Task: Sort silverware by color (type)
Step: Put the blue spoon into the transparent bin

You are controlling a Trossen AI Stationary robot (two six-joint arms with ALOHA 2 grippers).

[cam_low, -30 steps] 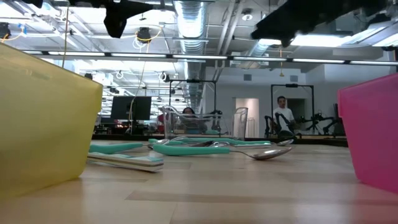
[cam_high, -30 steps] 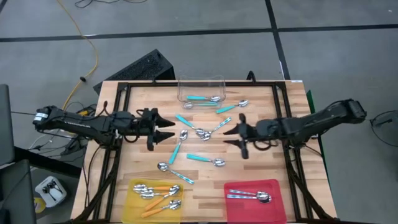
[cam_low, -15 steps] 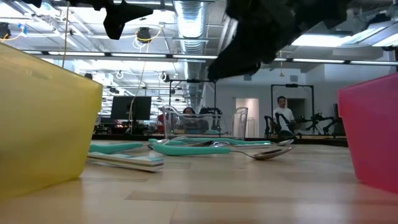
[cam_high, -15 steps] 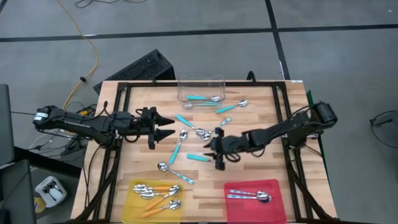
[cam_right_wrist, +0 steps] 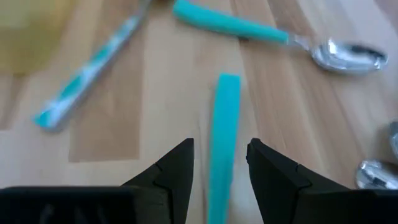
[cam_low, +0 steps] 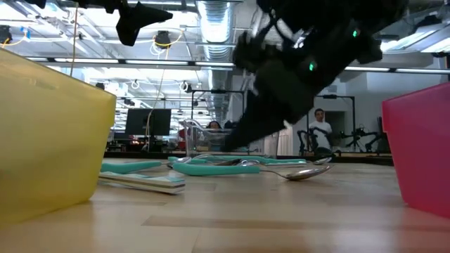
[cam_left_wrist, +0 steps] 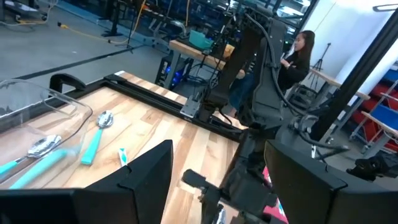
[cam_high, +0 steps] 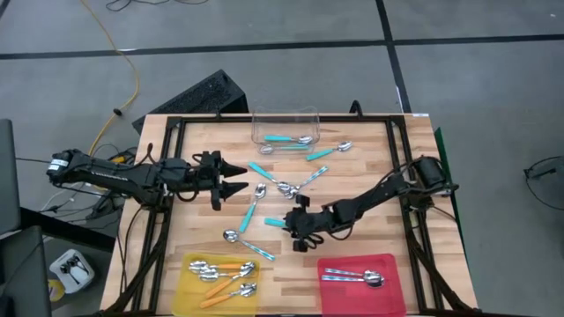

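Teal-handled spoons lie scattered on the wooden table (cam_high: 194,224); two lie in the clear tub (cam_high: 285,126). Orange-handled spoons (cam_high: 220,273) lie in the yellow tray (cam_high: 187,291), silver spoons (cam_high: 352,277) in the red tray (cam_high: 388,295). My right gripper (cam_high: 289,225) is open and low over one teal spoon (cam_high: 273,222). In the right wrist view its fingers (cam_right_wrist: 174,165) stand on either side of that spoon's teal handle (cam_right_wrist: 225,124) without touching it. My left gripper (cam_high: 236,180) hovers open over the table's left middle.
Close to the straddled spoon lie another teal spoon (cam_right_wrist: 249,28) with its shiny bowl (cam_right_wrist: 348,55) and a patterned teal handle (cam_right_wrist: 87,68). A black frame (cam_high: 264,119) rims the table. People sit in the room beyond (cam_low: 320,123).
My right arm has reached from the table's right middle toward the centre and the near edge. It has come down until its open fingers straddle a teal spoon's handle. The spoons have stayed where they were.
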